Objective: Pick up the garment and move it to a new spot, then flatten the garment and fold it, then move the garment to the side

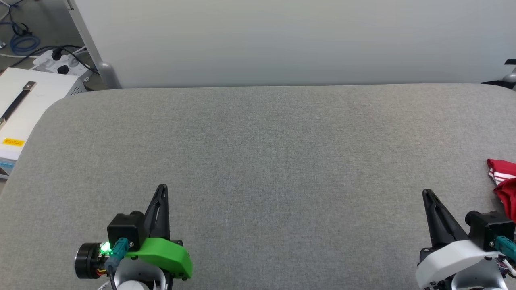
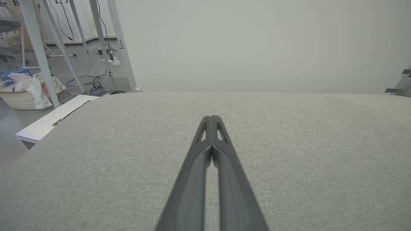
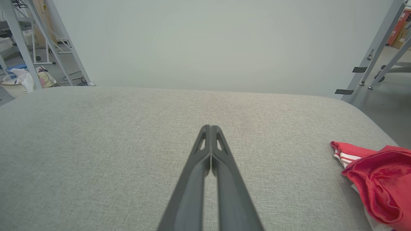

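**Q:** Where does the garment lie?

**A:** The garment (image 1: pixel 503 183) lies at my far right on the grey table (image 1: pixel 258 141), cut off by the edge of the head view. In the right wrist view it (image 3: pixel 379 179) is a soft red mound with one red, white-striped sleeve edge pointing toward the table's middle. No lettering shows.

**Q:** And your pincers?

**A:** Both are pressed together on nothing. My right gripper (image 1: pixel 426 192) hovers just beside the cloth without touching it. My left gripper (image 1: pixel 162 187) hangs well apart from it, over bare table. Each wrist view shows its two fingers meeting at the tips.

**Q:** Which step does this show?

**A:** I judge that it fits two. The garment may be a heap waiting at the side to be picked up, or a bundle already set aside. The mound looks rumpled rather than squarely folded, but most of it is out of frame, so I cannot settle it.

**Q:** What makes for good work here?

**A:** Whichever it is, the right arm is the nearer one to the cloth. The loose jersey would slump and trail unless gripped through several layers.
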Available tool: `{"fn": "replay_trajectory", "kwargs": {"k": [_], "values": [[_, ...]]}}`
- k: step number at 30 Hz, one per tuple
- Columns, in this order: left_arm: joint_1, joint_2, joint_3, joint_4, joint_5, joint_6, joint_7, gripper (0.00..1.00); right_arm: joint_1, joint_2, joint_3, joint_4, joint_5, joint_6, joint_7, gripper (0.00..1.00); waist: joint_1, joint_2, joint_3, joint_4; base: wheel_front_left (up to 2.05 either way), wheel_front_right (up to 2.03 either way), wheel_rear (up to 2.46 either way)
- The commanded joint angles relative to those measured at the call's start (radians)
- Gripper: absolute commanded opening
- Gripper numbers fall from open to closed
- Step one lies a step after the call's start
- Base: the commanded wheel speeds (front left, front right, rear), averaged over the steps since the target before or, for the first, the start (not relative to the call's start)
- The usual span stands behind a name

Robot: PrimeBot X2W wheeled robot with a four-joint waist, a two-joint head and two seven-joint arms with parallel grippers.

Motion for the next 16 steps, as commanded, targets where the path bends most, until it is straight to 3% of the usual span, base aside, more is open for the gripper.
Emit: {"fn": "replay_trajectory", "kwargs": {"k": [1, 16], "values": [[0.007, -0.012, 0.009, -0.007, 0.015, -0.008, 0.005, 0.00, -0.020, 0.004, 0.003, 0.007, -0.014, 0.000, -0.008, 0.00, 0.0000, 0.0000, 0.000, 0.000, 0.00, 0.00, 0.00], [0.009, -0.037, 0.047, -0.021, 0.062, -0.029, 0.035, 0.00, -0.037, 0.011, 0.008, 0.032, -0.039, 0.000, -0.011, 0.00, 0.0000, 0.0000, -0.005, 0.000, 0.00, 0.00, 0.00]]}}
